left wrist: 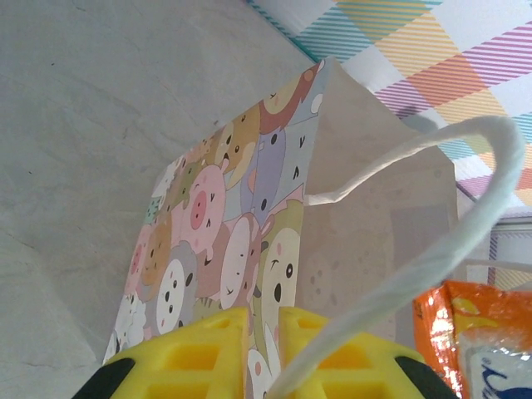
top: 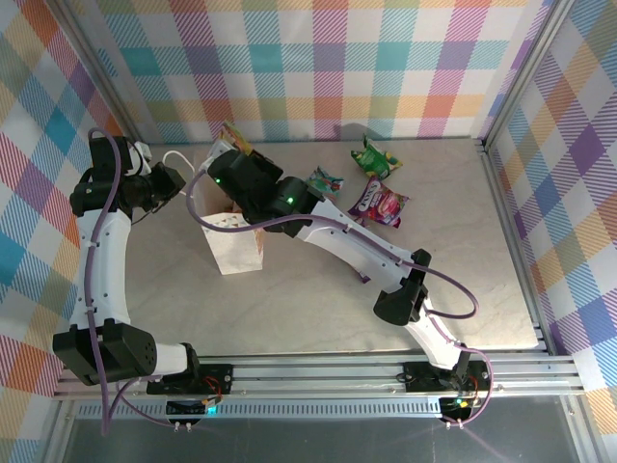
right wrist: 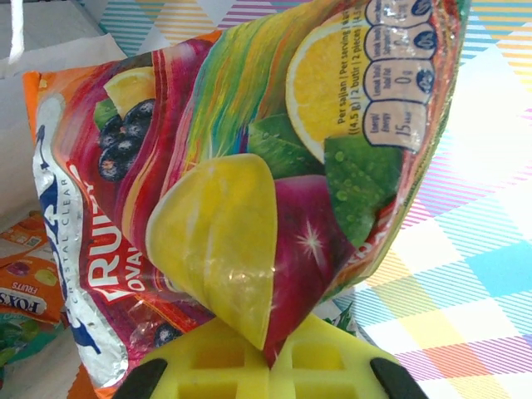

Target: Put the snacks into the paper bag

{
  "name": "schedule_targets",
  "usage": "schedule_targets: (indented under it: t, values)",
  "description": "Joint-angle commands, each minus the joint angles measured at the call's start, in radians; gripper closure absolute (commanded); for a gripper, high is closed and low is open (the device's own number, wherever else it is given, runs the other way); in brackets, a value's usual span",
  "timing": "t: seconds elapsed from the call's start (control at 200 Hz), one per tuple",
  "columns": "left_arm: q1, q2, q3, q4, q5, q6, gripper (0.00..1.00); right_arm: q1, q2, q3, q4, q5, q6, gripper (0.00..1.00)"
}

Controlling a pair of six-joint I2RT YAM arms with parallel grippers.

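the right gripper (right wrist: pixel 270 353) pinches a crinkly foil packet (right wrist: pixel 274 100), jaws closed on 1 edge, at the mouth of the smooth paper bag (left wrist: pixel 233 216); the left gripper (left wrist: pixel 264 332) clamps the bag's cord handle.

Fruit-print packet (right wrist: pixel 349 100): "CRYSTAL CLEAR", "FRUIT", "Per serving", "15". Orange packet (right wrist: pixel 29 287): "FOX'S".

Your packet (right wrist: pixel 249 166) is glossy, crinkled foil. The bag (left wrist: pixel 366 208) is matt paper, its handle (left wrist: pixel 449 224) twisted white cord. The desk (left wrist: pixel 83 125) looks smooth and stone-veined, with a dull sheen. The right claw (right wrist: pixel 268 362) is smooth yellow plastic.
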Motion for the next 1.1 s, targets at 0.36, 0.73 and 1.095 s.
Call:
schedule_targets:
  t: [0.36,0.73,1.095]
  values:
    - [0.012,0.0,-0.003,0.01,0.005,-0.009,0.83,0.039,0.016,0.021,-0.086,-0.132,0.04,0.97]
    - [0.012,0.008,0.001,-0.017,0.01,0.003,0.82,0.053,-0.009,0.007,-0.054,-0.048,0.041,0.38]
    - [0.013,0.011,-0.002,-0.026,0.004,0.004,0.82,0.041,-0.037,-0.023,-0.044,-0.065,0.099,0.35]
